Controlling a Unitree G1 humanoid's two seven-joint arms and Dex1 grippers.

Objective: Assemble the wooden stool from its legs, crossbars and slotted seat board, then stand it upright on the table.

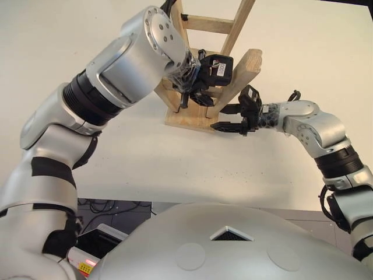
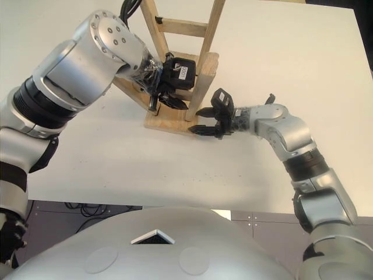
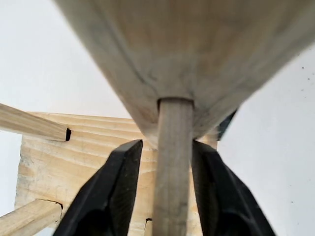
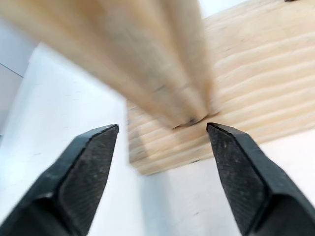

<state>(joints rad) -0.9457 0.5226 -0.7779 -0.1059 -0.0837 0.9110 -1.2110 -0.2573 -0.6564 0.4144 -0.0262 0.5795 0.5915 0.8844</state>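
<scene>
Left end effector (image 3: 165, 157) is open around a crossbar (image 3: 172, 191). Right end effector (image 4: 162, 127) is spread wide just beside a leg (image 1: 242, 73). The seat board (image 1: 180, 119) lies on the counter (image 1: 291, 46), legs up. Assembly appears near complete; inversion to upright is outstanding.

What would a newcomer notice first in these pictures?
A wooden stool stands upside down on the white table: its seat board lies flat and the legs point up. The left gripper is around a square-edged crossbar between the legs, while the right gripper hangs open beside the board's right end.
</scene>
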